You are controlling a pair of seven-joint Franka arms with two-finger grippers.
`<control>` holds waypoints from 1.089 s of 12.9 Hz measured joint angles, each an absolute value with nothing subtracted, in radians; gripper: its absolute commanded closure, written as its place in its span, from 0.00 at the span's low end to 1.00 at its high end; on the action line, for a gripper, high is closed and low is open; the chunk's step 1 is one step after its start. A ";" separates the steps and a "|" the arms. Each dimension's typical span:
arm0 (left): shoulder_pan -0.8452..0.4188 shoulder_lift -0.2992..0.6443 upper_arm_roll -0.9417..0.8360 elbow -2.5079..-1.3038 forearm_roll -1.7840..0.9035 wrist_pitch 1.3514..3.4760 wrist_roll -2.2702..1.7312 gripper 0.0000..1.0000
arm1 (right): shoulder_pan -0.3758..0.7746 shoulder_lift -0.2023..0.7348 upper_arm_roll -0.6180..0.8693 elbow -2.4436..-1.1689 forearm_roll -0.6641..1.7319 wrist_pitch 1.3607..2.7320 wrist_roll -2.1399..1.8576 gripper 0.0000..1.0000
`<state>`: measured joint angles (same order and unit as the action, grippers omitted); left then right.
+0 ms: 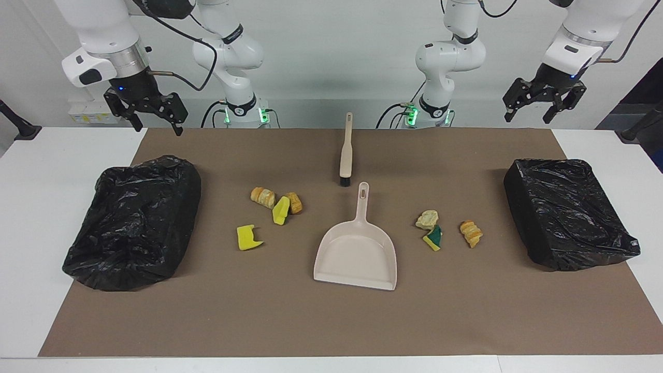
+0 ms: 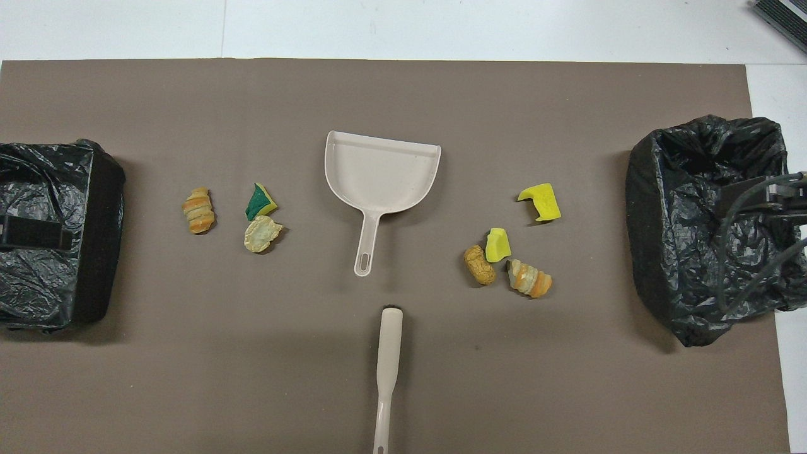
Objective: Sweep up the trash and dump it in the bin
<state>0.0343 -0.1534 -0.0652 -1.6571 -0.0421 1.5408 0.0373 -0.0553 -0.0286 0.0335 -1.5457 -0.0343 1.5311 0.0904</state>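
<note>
Even, bright overhead light — soft short shadows under the dustpan point(image 1: 357, 254); glare flecks on the black bags point(image 1: 137, 217); focus sharp throughout.

table point(image 1: 31, 217) | brown mat point(image 1: 290, 321) w/ dustpan point(image 1: 357, 254), brush point(image 1: 345, 153), trash point(image 1: 279, 211), 2 bins point(image 1: 137, 220)

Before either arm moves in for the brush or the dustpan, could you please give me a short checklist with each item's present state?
1. Left end effector open, raised: ok.
2. Right end effector open, raised: ok.
3. Brush lying free, nearer the robots than the dustpan: ok.
4. Dustpan empty, handle toward the robots: ok.
5. Trash in two clusters beside the dustpan, four scraps and three scraps: ok.
6. Both bins, and, lined with black bags: ok.
</note>
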 measured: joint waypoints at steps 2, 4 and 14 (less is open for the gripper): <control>0.034 -0.153 -0.065 -1.658 -0.042 1.541 0.037 0.00 | -0.055 -0.029 0.035 -1.543 -0.034 1.527 0.092 0.00; 0.034 -0.153 -0.065 -1.658 -0.042 1.541 0.037 0.00 | -0.055 -0.030 0.035 -1.523 -0.033 1.507 0.134 0.00; 0.034 -0.153 -0.065 -1.657 -0.041 1.542 0.032 0.00 | -0.055 -0.034 0.039 -1.510 -0.021 1.493 0.177 0.00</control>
<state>0.0345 -0.1534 -0.0654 -1.6572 -0.0412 1.5424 0.0317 -0.0547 -0.0342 0.0389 -1.5103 -0.0206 1.4929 0.1774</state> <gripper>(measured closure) 0.000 0.000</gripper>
